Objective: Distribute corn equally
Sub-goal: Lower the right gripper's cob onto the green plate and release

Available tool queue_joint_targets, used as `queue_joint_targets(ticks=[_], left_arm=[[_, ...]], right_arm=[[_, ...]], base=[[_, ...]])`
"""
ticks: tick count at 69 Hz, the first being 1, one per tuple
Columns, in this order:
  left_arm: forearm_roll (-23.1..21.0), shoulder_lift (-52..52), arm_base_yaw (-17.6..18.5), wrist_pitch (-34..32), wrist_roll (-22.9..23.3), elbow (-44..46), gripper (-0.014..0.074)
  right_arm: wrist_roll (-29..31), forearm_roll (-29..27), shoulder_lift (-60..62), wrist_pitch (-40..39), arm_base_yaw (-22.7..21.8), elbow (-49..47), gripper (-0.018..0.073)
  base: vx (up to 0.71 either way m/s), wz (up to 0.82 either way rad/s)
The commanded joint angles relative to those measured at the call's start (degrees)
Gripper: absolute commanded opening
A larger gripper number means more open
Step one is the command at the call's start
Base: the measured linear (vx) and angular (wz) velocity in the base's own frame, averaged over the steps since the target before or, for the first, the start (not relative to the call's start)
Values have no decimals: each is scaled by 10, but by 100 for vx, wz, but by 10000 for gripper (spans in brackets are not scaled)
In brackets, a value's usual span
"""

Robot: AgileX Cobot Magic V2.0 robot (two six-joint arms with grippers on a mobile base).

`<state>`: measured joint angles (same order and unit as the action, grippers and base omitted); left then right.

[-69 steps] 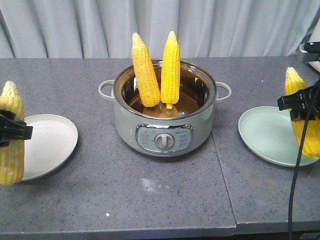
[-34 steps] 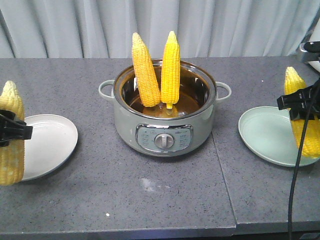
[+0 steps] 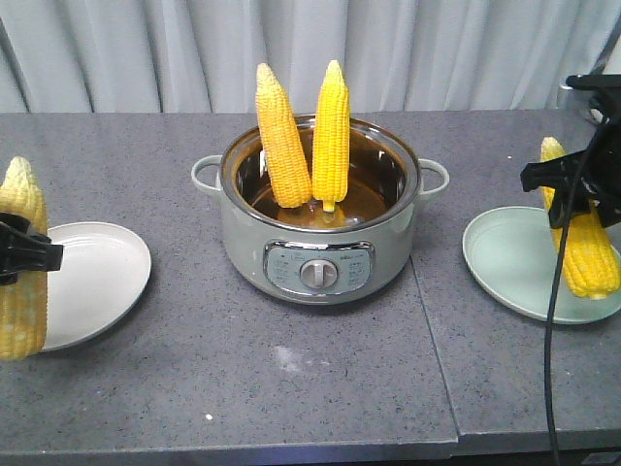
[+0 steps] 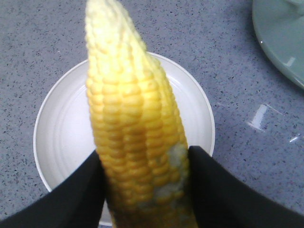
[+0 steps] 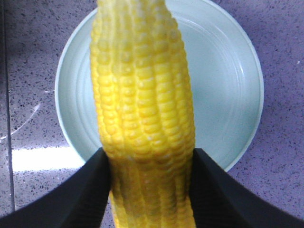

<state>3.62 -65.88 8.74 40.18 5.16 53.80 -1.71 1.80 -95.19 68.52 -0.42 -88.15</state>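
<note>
Two corn cobs (image 3: pixel 281 136) (image 3: pixel 331 134) stand upright in the grey-green pot (image 3: pixel 318 257) at the table's middle. My left gripper (image 3: pixel 17 254) is shut on a pale yellow cob (image 3: pixel 21 309), held upright at the left edge of the white plate (image 3: pixel 97 282). In the left wrist view that cob (image 4: pixel 135 133) hangs over the white plate (image 4: pixel 61 123) between the black fingers (image 4: pixel 213 190). My right gripper (image 3: pixel 572 184) is shut on a bright yellow cob (image 3: pixel 587 248), tilted over the pale green plate (image 3: pixel 514 257). The right wrist view shows this cob (image 5: pixel 142 109) above the green plate (image 5: pixel 223 85).
A grey curtain hangs behind the speckled grey table (image 3: pixel 320 379). A seam (image 3: pixel 437 369) runs through the tabletop right of the pot. A black cable (image 3: pixel 553 340) hangs from the right arm across the green plate's front.
The right gripper has moved left with its cob, which now tilts over the green plate. The left gripper and its cob have stayed put.
</note>
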Motion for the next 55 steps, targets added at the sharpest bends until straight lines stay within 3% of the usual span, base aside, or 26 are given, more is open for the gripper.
queue_joint_targets(ticks=[1,15,40,55], left_arm=[[2,13,0,-33,5,15,172],[2,13,0,-33,5,15,172],[2,13,0,-33,5,15,172],[2,13,0,-33,5,15,172]], right_arm=[[-4,8,-15,29,-2,-68,260],[-17,19,-67,52,-2,-125,260],[-29,19,-115,52,-3,-127,260],[-38,-18,-130,53,-36,-127,260]], base=[[0,0],[0,0],[0,0],[0,0]])
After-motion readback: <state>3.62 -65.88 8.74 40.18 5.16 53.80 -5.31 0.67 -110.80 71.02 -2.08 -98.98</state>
